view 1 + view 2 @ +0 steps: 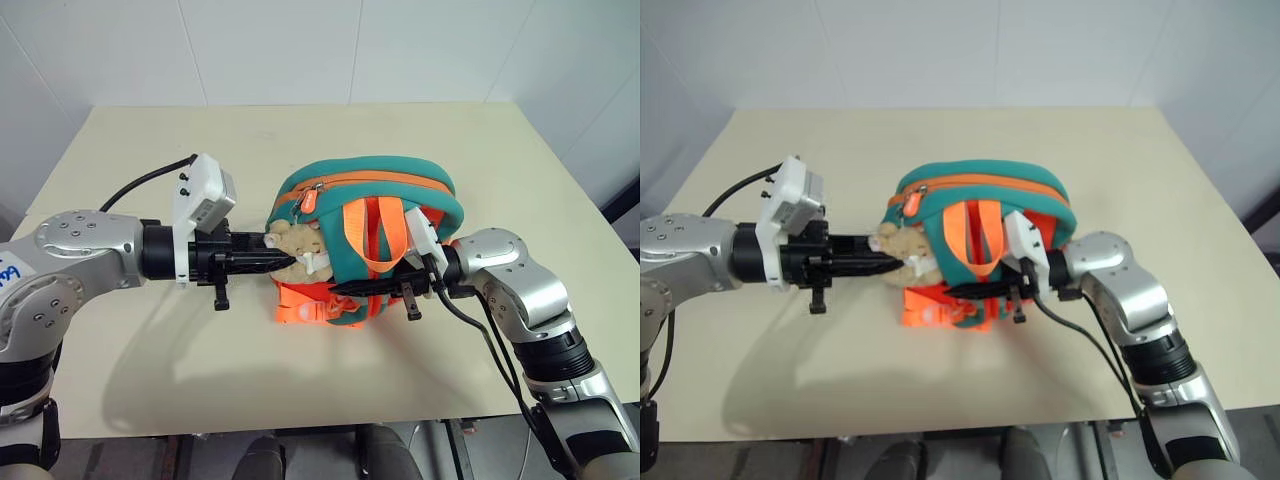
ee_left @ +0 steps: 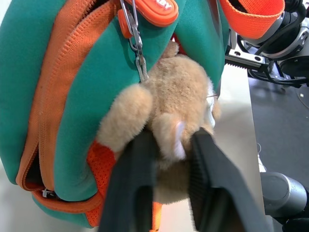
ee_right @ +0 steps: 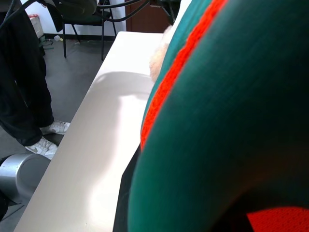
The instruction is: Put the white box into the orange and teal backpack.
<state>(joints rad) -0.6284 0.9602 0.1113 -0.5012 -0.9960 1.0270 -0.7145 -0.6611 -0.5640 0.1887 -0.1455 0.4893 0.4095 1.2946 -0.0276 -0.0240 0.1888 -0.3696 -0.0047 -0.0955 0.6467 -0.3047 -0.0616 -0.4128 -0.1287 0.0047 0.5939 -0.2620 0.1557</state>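
Backpack [image 1: 370, 215], orange and teal, standing on the table between the two grippers, long axis running from one gripper to the other, zipper seam facing up. Left gripper [image 2: 169, 159] is clamped on the tan plush toy [image 2: 178, 96] at the backpack's near end. Right gripper [image 1: 345, 290] is closed against the far side, apparently pinching fabric. Judged progress: the zipper looks partly open.

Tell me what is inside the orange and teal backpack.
Its contents cannot be seen. The orange and teal backpack shows its outside: teal rim, orange zipper line, straps, and the tan plush toy, which the left gripper pinches. The fabric hides the interior.
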